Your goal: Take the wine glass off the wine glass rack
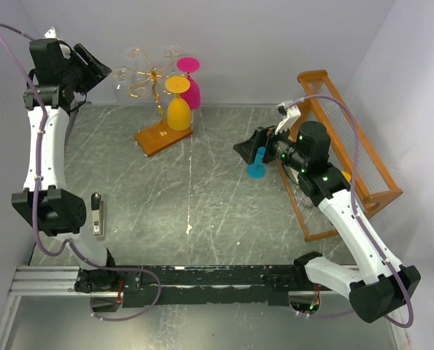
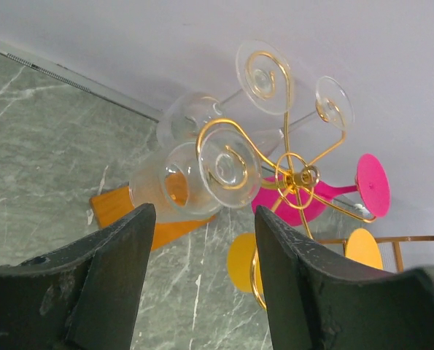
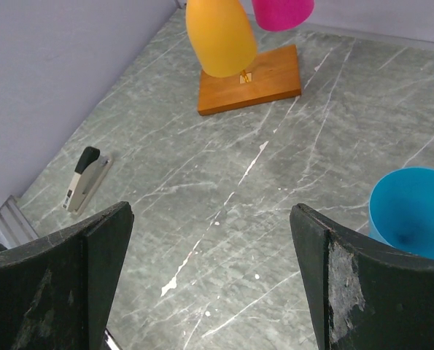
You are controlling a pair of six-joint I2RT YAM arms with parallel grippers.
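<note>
Grey marble counter (image 1: 217, 211) first: a stapler (image 1: 97, 214) lies at the near left, well apart from everything else. Mid-counter, the right fingers (image 3: 93, 270) gape wide and hold nothing. A blue glass (image 3: 410, 211) sits just outside them on their right, in front of the big rack (image 1: 362, 157).

Farther back the rack (image 1: 155, 76) stands on its wooden base (image 1: 163, 135). A yellow glass (image 1: 178, 111) and a pink glass (image 1: 192, 89) hang bowl-down on its right side. On its left side hangs the clear glass (image 2: 169, 186), bowl-down and tilted, its foot (image 2: 227, 164) caught in a gold scroll (image 2: 209, 138). Other clear glasses (image 2: 191, 120) crowd just behind it. The left fingers (image 2: 107, 277) are raised at the far left, open fairly wide and empty. They point at that clear glass and seem just short of it.

Risks, as I judge them:
- The wire rack looks light, so a finger nudging a scroll, or a pull straight down against it, could tip the whole stand with every glass on it.
- The foot probably has to slide outward along the wire; dragging it at an angle may jam it.
- Closing on the bowl could knock the glass behind.
- Smooth glass may slip if pinched off-centre
</note>
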